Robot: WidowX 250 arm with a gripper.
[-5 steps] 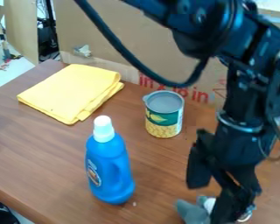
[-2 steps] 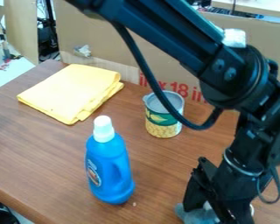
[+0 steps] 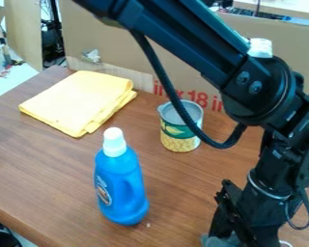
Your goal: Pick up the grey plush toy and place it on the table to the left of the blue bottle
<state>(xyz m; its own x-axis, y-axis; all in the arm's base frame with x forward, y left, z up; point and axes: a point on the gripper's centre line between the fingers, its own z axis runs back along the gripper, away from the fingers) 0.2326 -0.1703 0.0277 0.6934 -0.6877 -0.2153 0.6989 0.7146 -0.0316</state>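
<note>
Grey soft-looking object [image 3: 215,242] at the bottom edge of the view, right of centre, on the wooden worktop [image 3: 173,185]. Matte, smooth, rounded outline; mostly hidden by the gripper [image 3: 237,228] and cut off by the view edge, so full shape unclear. Small white curved bit [image 3: 285,243] just right of the gripper; can't tell if same object. Gripper is right over the grey object; can't tell whether open, closed or gripping. Blue detergent bottle [image 3: 121,185], white cap [image 3: 114,142], upright to the left, apart from it. Further back, upright can [image 3: 179,137], green and yellow label, grey top, partly crossed by the arm's black cable [image 3: 158,67]. Folded yellow cloth [image 3: 77,101] at back left. Cardboard [image 3: 128,48] with red print behind the worktop.
</note>
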